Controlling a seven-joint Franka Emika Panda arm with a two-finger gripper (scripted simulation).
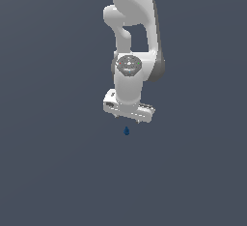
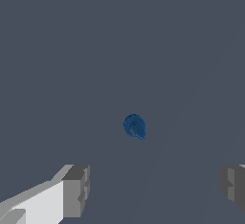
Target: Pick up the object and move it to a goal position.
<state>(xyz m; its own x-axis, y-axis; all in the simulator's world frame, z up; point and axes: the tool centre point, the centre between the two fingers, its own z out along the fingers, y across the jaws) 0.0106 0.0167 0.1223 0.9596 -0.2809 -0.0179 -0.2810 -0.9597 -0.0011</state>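
My claw (image 1: 127,119) hangs on the white arm (image 1: 130,36), pointing down, its fingers (image 2: 75,192) spread wide with nothing between them. The blob (image 1: 126,131), tiny and dark blue, sits just below the claw in the exterior view, apart from it. In the wrist view the blob (image 2: 134,126) lies ahead of the gap between the two fingers, touching neither. Around it I see only plain grey ground.
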